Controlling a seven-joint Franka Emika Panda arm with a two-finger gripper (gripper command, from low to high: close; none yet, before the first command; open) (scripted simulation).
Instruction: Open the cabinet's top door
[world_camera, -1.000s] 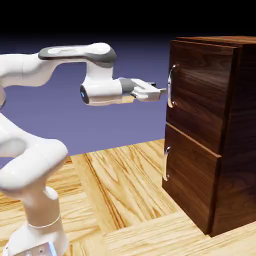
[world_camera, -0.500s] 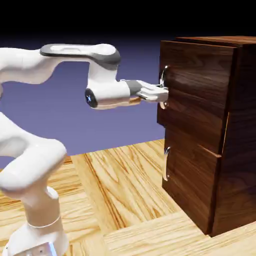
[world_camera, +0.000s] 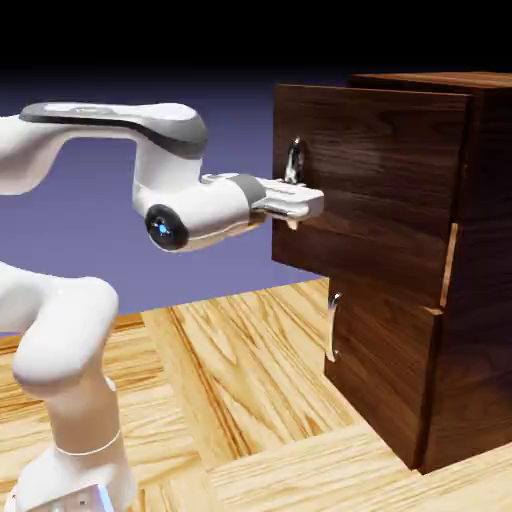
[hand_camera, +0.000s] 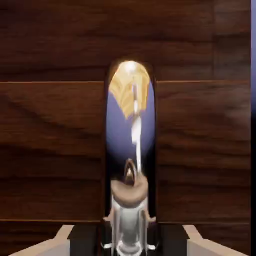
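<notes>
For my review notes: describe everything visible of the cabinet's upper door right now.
The upper door is a flat, dark-brown wood-grain panel on the matching box cabinet, above the shorter lower panel. It stands partly open, upright, its free edge swung out toward the exterior view's left, its other edge near the cabinet's front corner. A curved, shiny silver handle is fixed vertically near the free edge, and the gripper is closed on it. The door's inner face is hidden.
</notes>
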